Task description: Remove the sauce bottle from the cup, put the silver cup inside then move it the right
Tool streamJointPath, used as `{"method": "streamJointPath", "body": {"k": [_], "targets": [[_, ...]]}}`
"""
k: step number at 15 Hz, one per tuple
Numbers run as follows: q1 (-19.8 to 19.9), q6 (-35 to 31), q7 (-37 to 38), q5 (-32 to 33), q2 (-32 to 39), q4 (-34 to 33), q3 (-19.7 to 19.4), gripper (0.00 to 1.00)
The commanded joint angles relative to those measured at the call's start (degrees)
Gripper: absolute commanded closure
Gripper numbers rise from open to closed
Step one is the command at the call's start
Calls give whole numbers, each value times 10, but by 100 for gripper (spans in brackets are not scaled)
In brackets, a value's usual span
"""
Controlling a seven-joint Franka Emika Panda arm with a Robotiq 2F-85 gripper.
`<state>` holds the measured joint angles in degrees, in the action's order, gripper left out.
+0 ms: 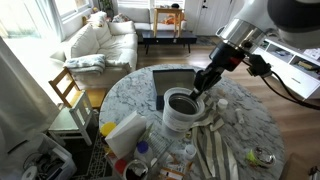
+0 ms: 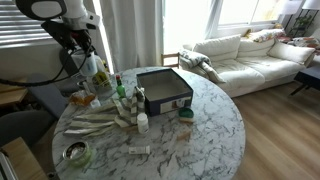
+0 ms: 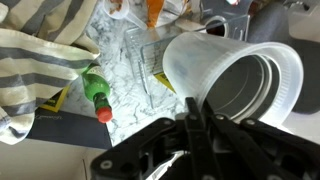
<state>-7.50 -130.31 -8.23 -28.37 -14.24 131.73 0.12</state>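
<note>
In the wrist view the white cup (image 3: 200, 60) fills the right half, and the silver cup (image 3: 255, 100) sits nested inside it, its grey interior showing. My gripper (image 3: 198, 103) is shut on the cup's near rim, one finger inside and one outside. The sauce bottle (image 3: 96, 97), green with a red cap, stands on the marble table to the left of the cup, beside a striped cloth. In an exterior view the cup (image 1: 181, 108) is held in the air above the table with the gripper (image 1: 202, 84) at its far right rim.
A dark square tray (image 1: 172, 80) stands behind the cup. A striped cloth (image 3: 40, 55) and a white-and-yellow item (image 1: 125, 133) lie near the table's (image 1: 240, 120) front. A small shiny greenish object (image 1: 262, 157) sits at the edge. A wooden chair (image 1: 68, 90) stands beside the table.
</note>
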Motion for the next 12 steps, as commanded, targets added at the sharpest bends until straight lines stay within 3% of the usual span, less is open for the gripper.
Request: {"method": "streamJointPath", "body": {"k": [1,8,10,12], "targets": [[6,79,-84,-10,-70,39,-31,99],[28,282,-227,72,-118,75,-78,99],[36,299,-247,115,-118,91,-75,99],[43,268,-252,159,-117,115,-66,99]]}}
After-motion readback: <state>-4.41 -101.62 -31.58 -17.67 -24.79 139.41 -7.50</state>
